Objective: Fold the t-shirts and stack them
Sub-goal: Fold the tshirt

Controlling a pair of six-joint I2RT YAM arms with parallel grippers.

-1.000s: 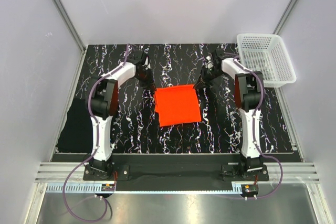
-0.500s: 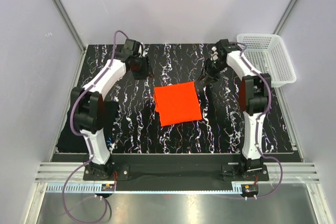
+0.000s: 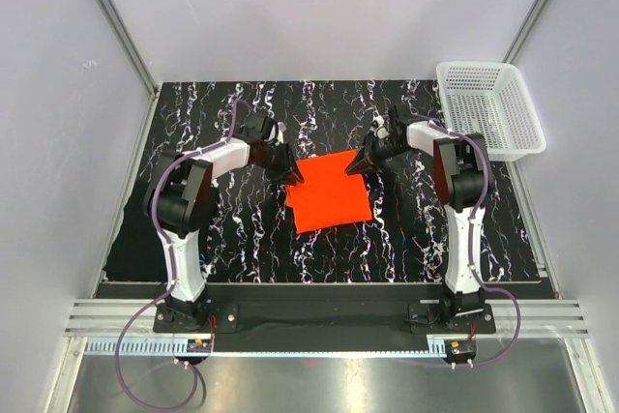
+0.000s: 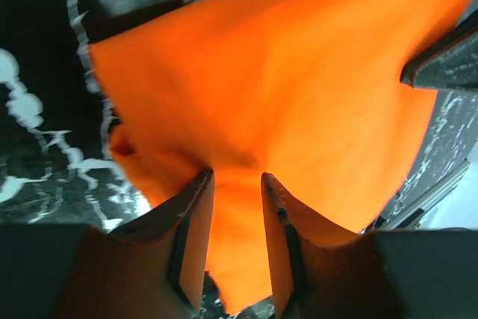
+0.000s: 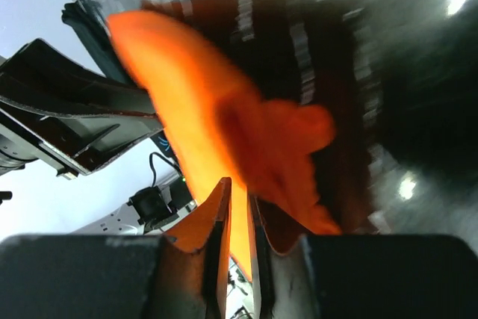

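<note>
Robot test cell in a laboratory. Indicators: plain pale enclosure walls [image 3: 338, 7] framed by aluminium profiles [image 3: 111, 21]; left arm [image 3: 184, 200] and right arm [image 3: 462, 181], with exposed cables [image 3: 131, 374], mounted at a slotted rail [image 3: 106, 319] along the near edge of the marbled mat [image 3: 406, 229].

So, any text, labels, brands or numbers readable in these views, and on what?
No readable text in any view.
orange-red cloth: plain, no print or tag showing.
white mesh basket: no label visible.
marbled mat: white veins only, no lettering.
small boards by the arm bases: any markings are too small to read.
</note>
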